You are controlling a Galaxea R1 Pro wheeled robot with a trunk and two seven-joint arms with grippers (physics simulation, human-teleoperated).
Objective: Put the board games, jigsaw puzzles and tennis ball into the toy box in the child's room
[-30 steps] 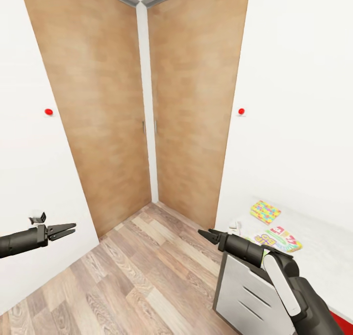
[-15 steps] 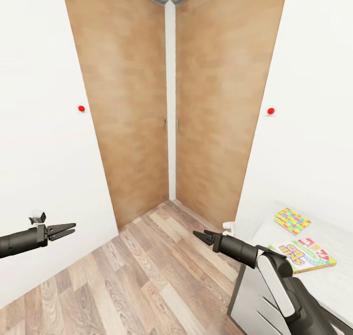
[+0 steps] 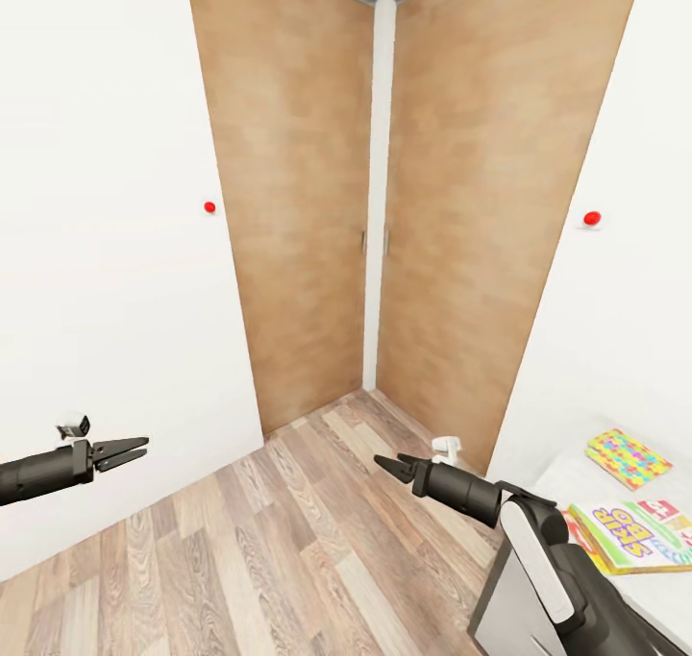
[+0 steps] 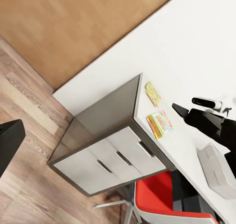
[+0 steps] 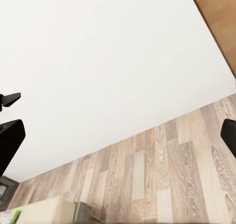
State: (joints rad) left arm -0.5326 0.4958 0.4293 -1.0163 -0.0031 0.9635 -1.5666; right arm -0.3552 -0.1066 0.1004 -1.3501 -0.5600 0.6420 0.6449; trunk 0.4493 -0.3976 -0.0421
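Note:
At the head view's lower right, the table [image 3: 678, 491] carries a jigsaw puzzle [image 3: 627, 457] of bright interlocking pieces and, nearer me, a green-edged board game [image 3: 634, 533]. My right gripper [image 3: 384, 464] hangs open over the wood floor, left of the table's end and away from both. My left gripper [image 3: 139, 445] is far to the left by the white wall, open and empty. The left wrist view looks across at the table [image 4: 142, 94], the puzzle [image 4: 153, 93], the board game [image 4: 160, 123] and the pale grey toy box [image 4: 216, 170], with my right gripper [image 4: 176, 107] above them.
Two tall wooden doors [image 3: 298, 205] meet in the corner ahead, between white walls with small red dots [image 3: 210, 206]. The table's dark cabinet [image 4: 105, 150] has light drawer fronts. A red chair [image 4: 162, 204] stands beside it. Wood plank floor [image 3: 288, 541] lies between my arms.
The whole view has swung left, so the doors, table and toys have slid rightward in the picture. Both grippers stay open and keep about the same place in the view.

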